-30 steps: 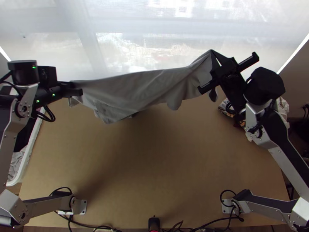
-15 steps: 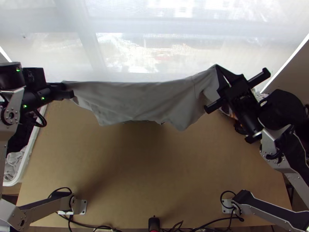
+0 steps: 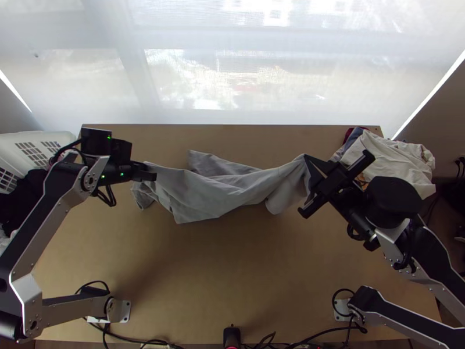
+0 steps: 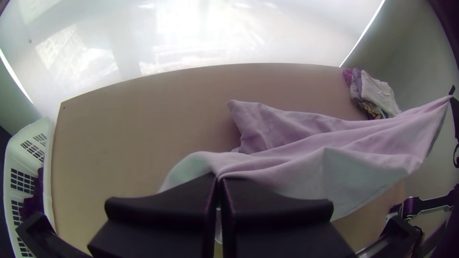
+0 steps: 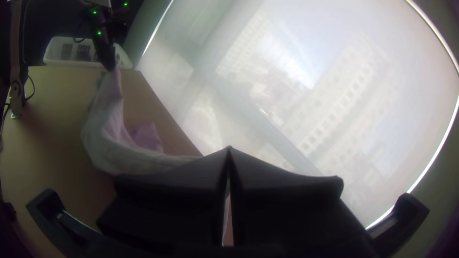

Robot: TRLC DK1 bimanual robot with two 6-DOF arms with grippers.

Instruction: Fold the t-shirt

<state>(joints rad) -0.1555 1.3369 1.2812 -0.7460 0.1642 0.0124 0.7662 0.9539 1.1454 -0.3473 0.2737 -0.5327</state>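
In the top view my left gripper (image 3: 152, 172) is shut on one end of the grey t-shirt (image 3: 212, 195), and my right gripper (image 3: 308, 166) is shut on its other end. Between them the cloth hangs slack and bunched lengthwise, its lower part lying on the table with a flap toward the far edge. The left wrist view has the left gripper (image 4: 218, 179) with its fingers together on the t-shirt (image 4: 296, 138). From the right wrist, the right gripper (image 5: 229, 150) has its fingertips together, and the t-shirt (image 5: 119, 150) stretches away to the other arm.
A pile of crumpled clothes (image 3: 392, 157) lies at the table's far right corner. A white laundry basket (image 3: 35, 139) with dark cloth stands off the left edge. Bare wooden table (image 3: 232, 273) stretches toward the arms' bases.
Both grippers have come down the picture, the left also moving rightward and the right somewhat leftward. The t-shirt, stretched between them before, now sags and partly rests on the table.
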